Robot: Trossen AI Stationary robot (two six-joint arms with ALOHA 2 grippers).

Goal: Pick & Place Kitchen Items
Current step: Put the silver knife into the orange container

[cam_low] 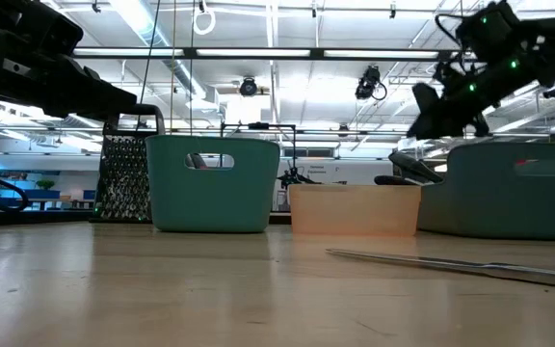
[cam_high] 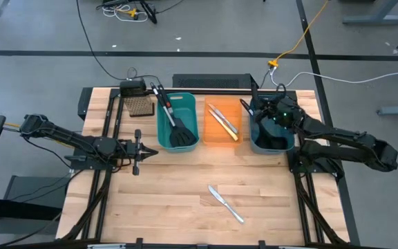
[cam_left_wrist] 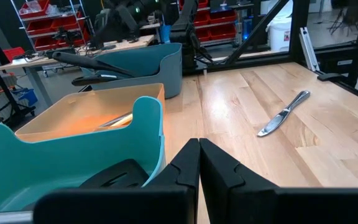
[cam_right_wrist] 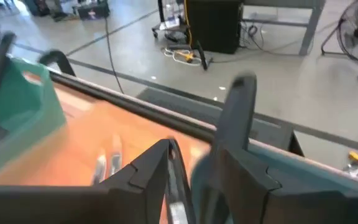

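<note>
Along the far half of the wooden surface (cam_high: 185, 200): three bins in a row; left teal bin (cam_high: 176, 122) containing two black slotted spatulas (cam_high: 179, 133), handles leaning out toward the back; orange bin (cam_high: 221, 124) in the middle, holding a silver knife (cam_high: 220, 119) and a yellow-handled knife (cam_high: 228, 128) side by side; right teal bin (cam_high: 269, 131) with ladles (cam_left_wrist: 95, 60) whose long black handles project over its rim. Brown perforated block (cam_high: 139, 105) stands beside the left bin. Third knife (cam_high: 226, 204), silver, lies alone on the near surface, well apart from the bins. Right gripper (cam_high: 271, 114) hovers over the right teal bin, jaws apart, a dark handle between them. Left gripper (cam_high: 138, 151) waits near the left bin, jaws together, empty.
</note>
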